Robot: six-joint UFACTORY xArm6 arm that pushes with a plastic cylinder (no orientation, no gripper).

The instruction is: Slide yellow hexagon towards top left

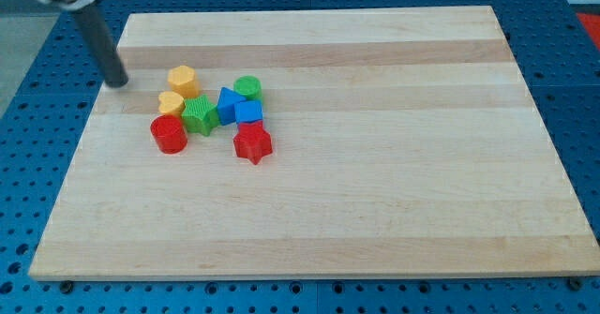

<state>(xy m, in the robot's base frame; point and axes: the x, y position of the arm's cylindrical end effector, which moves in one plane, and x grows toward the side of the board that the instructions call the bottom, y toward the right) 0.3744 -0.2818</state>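
Item: yellow hexagon, placed on the surface, top of block cluster. My tip is seen left of it, apart. Jaws: none fitted.

A pale wooden board lies on a blue perforated bench. The rod's tip rests on the board near its top-left corner. All the blocks sit in one cluster to the view's right of the tip. Nearest the tip is the yellow hexagon, with a yellow heart just below it. Below those stands a red cylinder, beside a green star. Farther right are a green cylinder, a blue triangle, a blue block and a red star.
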